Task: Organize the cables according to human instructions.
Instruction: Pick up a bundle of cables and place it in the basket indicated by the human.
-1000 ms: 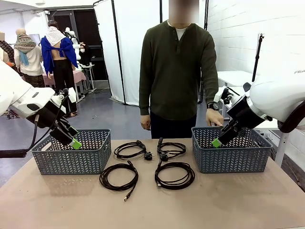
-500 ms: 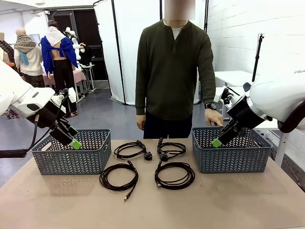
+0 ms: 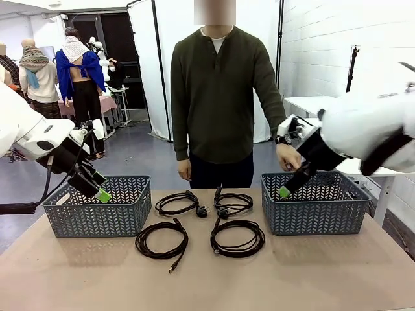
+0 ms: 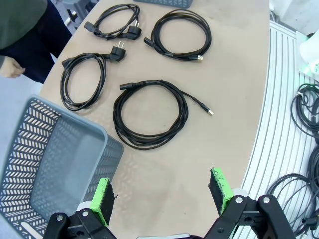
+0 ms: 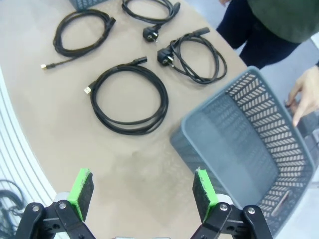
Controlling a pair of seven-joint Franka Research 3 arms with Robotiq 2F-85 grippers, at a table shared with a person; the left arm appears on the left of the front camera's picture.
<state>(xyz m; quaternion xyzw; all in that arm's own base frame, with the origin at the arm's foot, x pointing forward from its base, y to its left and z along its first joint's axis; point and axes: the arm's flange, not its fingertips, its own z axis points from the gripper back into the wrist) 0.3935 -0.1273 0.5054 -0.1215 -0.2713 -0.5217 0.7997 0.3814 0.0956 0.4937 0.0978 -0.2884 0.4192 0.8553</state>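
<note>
Black cables [image 4: 116, 112] (4 coils) between baskets [image 3: 97, 217]

Matt black cables [image 3: 237, 238]; perforated plastic baskets [image 3: 97, 208].

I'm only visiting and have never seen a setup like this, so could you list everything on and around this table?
table: one, tan, under it all
cables: four, black coils, mid-table
baskets: two, blue-grey; left basket and right basket, either side of the cables
person: one, olive top, far side; hand by the right basket's far rim
left gripper: one, black with green pads, open, empty, over the left basket's corner
right gripper: one, same colours, open, empty, by the right basket
</note>
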